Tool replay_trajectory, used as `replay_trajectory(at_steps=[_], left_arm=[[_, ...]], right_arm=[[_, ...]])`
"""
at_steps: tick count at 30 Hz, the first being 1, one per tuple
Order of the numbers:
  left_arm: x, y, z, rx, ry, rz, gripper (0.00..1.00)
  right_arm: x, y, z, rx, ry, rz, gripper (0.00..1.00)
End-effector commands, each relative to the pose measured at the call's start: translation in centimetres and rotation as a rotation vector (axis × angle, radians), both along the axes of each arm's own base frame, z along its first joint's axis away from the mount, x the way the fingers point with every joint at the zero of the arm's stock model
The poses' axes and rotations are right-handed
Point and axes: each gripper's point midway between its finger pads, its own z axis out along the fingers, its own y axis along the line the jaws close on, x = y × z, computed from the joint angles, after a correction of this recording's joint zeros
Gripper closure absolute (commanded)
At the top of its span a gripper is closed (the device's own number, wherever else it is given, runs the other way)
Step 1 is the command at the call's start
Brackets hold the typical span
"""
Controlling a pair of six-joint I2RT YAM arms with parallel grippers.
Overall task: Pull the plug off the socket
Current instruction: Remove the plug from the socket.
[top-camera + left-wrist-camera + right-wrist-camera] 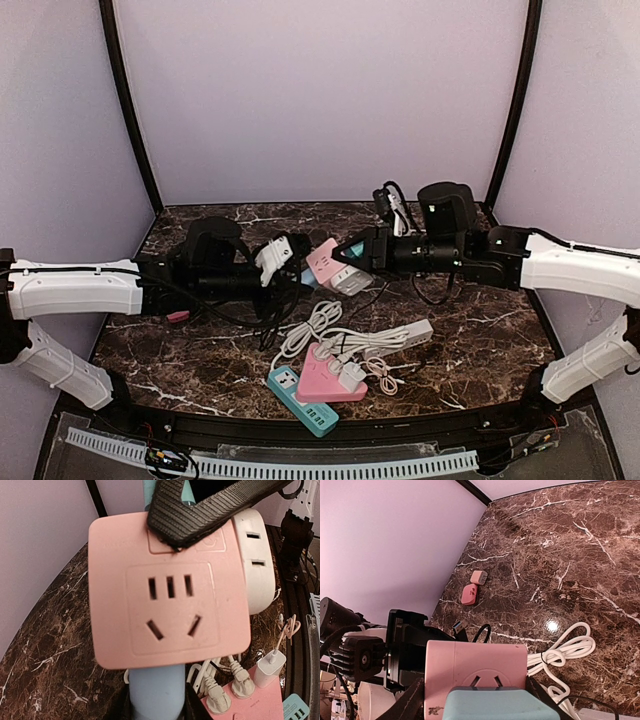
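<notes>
Pink socket cube (pixel 323 260) is held up off the marble table (pixel 480 330), mid-table between the two arms. It is seen square-on in the left wrist view (pixel 167 590): a flat pink face with rounded corners, three short vertical slots in a row on top and two slanted slots below, inside a faint embossed square. A white adapter (pixel 257 560) with rounded edges and two dark slots is seated flush against the cube's right side. It is also seen below-right of the cube from above (pixel 352 281). Whether its pins are still in cannot be told.

Right gripper (pixel 345 262) is clamped on the pink socket cube. A black ribbed finger (pixel 200 510) is pressed on the cube's top edge, and a pale blue bar (pixel 155 692) is seen behind the cube. In the right wrist view the cube (pixel 475 662) is seated between the fingers.

Left gripper (pixel 280 256) is just left of the cube, with a pale blue piece (pixel 268 256) at its tip. It is clenched on that piece.

Near the table's front edge are a pink triangular strip (pixel 330 378) with white plugs in it, a teal strip (pixel 300 400), a white strip (pixel 400 335) and a coiled white cable (pixel 310 330). Two small pink pieces (pixel 470 594) are lying near the wall.
</notes>
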Motion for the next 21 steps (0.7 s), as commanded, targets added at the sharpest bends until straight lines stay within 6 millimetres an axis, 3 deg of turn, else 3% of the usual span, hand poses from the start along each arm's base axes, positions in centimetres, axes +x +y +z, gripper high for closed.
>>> replay_trajectory(at_steps=[1,21], left_arm=[[-0.2,1.0,0.0,0.031,0.018,0.014,0.99],[-0.3,0.9,-0.1,0.030,0.022,0.009,0.99]], right_arm=[[4.4,-5.9,-1.5,-0.210,-0.097,-0.283,1.00],[2.5,-3.4,3.2,0.122,-0.053,-0.140,1.00]])
